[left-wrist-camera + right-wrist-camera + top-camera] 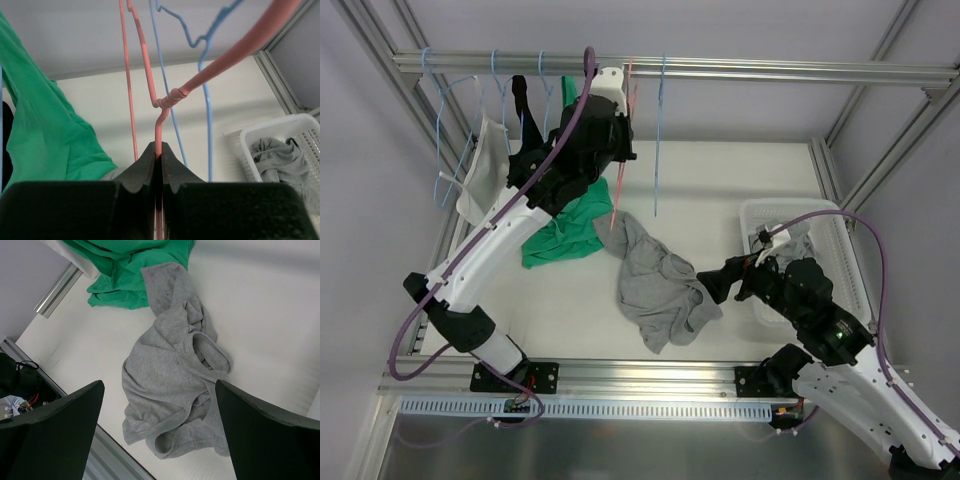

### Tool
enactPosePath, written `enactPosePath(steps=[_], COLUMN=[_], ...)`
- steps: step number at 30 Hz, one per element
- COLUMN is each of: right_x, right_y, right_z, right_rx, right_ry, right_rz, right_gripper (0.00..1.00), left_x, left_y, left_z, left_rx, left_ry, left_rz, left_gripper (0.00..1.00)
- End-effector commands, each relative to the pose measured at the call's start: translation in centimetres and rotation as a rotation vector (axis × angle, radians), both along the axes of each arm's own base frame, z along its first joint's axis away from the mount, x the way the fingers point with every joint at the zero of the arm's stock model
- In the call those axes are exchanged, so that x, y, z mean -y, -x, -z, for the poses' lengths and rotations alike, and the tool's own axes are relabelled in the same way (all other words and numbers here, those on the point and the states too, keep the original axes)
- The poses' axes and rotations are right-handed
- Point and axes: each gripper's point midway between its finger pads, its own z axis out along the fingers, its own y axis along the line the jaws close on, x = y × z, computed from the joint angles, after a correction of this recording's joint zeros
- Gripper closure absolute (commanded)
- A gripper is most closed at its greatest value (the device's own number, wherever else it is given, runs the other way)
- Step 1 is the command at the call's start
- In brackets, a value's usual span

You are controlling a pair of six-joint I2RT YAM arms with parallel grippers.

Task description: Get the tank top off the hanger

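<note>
Grey tank top (660, 285) lies on the surface (570, 300), apparently off the pink hanger (170, 97) the left end effector (161, 155) pinches; right end effector (157, 387) gapes empty.

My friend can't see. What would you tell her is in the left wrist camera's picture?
The left gripper, shut, pinches the wire of a pink hanger that rises in front of it. A green garment drapes down the left side, a blue hanger hangs behind, and a white basket holding grey cloth sits at the right.
</note>
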Motion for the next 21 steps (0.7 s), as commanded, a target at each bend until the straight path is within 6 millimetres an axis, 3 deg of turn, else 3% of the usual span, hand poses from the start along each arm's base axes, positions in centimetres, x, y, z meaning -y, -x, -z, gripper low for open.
enactPosePath(steps=[1, 2, 3, 9, 13, 21], right_x=[0.5, 0.4, 0.4, -0.1, 0.0, 0.1], right_y=[0.0, -0.1, -0.1, 0.0, 0.1, 0.2], right_z=[-0.3, -0.2, -0.1, 0.7, 0.6, 0.5], right_rx=[0.014, 0.013, 0.008, -0.025, -0.022, -0.015], right_ry=[0.01, 0.013, 0.012, 0.023, 0.015, 0.006], right_rz=[0.015, 0.015, 0.013, -0.004, -0.003, -0.003], right_gripper=[0.0, 0.01, 0.01, 0.01, 0.01, 0.0], left_x=[0.5, 0.9, 1.1, 1.9, 2.2, 4.6], left_y=[-0.8, -1.8, -1.9, -3.5, -4.9, -6.6], left_z=[-2.5, -2.1, -3.4, -3.9, -2.6, 0.1], left_rx=[0.011, 0.005, 0.03, 0.04, 0.006, -0.042], left_ry=[0.095, 0.086, 0.098, 0.111, 0.121, 0.094], left_rz=[0.08, 0.08, 0.092, 0.111, 0.103, 0.167], left_gripper=[1.0, 1.0, 1.0, 1.0, 1.0, 1.0])
